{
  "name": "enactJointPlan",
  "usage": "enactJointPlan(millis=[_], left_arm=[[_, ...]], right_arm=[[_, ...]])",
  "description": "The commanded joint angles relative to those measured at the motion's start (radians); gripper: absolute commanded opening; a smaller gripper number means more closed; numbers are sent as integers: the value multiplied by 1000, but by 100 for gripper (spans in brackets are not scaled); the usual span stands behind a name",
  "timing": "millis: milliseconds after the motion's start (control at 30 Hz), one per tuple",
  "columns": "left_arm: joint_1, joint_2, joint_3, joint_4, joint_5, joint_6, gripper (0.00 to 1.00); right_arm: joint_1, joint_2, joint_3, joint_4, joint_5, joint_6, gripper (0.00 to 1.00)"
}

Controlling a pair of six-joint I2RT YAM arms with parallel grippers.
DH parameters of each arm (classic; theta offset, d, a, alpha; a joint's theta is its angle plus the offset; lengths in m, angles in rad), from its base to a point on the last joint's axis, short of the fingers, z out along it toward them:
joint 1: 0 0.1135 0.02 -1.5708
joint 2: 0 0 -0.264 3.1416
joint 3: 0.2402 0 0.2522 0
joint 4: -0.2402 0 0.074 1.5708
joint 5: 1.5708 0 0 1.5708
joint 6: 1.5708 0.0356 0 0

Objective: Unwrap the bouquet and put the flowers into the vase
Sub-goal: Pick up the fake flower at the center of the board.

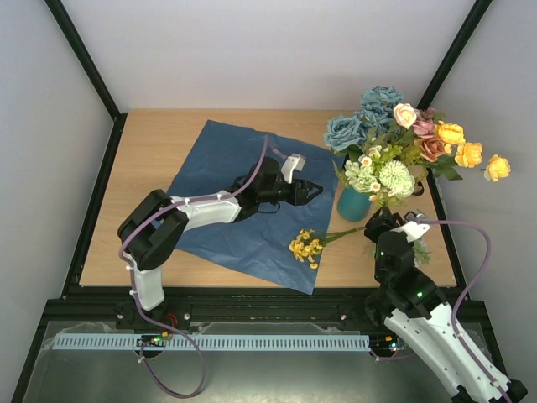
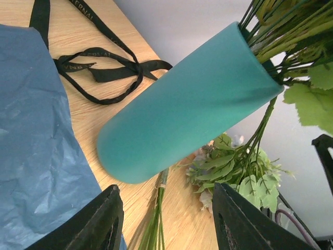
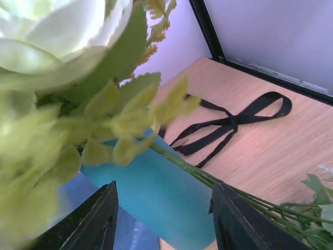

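Lying nearest, the yellow sprig (image 1: pixel 307 246) pointed its stem toward two o'clock, ending beside the open right claw (image 1: pixel 382 225), the nearer one. The left claw (image 1: pixel 315 191), also open, hung at the sprig's twelve o'clock; the filled vase (image 1: pixel 353 206) stood beyond.

Teal vase (image 2: pixel 192 104) holds green stems (image 2: pixel 270 31) — black ribbon (image 2: pixel 104 73) lies beyond it, blue paper (image 2: pixel 36 156) at left.

One teal vase (image 1: pixel 353 204), one blue paper sheet (image 1: pixel 226 168), one black ribbon (image 2: pixel 138 66) — one yellow sprig (image 1: pixel 306 246) loose on the worktop (image 1: pixel 151 159) — three yellow roses (image 1: pixel 468 154) among the standing flowers (image 1: pixel 394 176).
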Motion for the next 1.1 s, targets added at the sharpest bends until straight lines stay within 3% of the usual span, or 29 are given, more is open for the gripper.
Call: enactJointPlan(millis=[0, 133, 233, 400, 500, 700, 1067], left_arm=[[17, -57, -37, -22, 2, 49, 49], [32, -145, -113, -21, -28, 35, 49], [29, -185, -165, 3, 3, 36, 51], [-15, -147, -135, -89, 61, 150, 51], [-55, -116, -99, -212, 24, 266, 50], [-79, -102, -142, -281, 1, 344, 52], [-122, 45, -95, -367, 57, 402, 55]], right_arm=[[-3, -82, -38, 148, -37, -246, 47], [-3, -76, -7, 137, -26, -368, 51], [-4, -76, 13, 121, -22, -348, 55], [-3, -50, 53, 7, -71, 7, 53], [-2, 16, 130, -77, -113, 121, 55], [-2, 81, 120, -104, -225, 191, 58], [-2, -28, 119, -133, -206, 190, 58]])
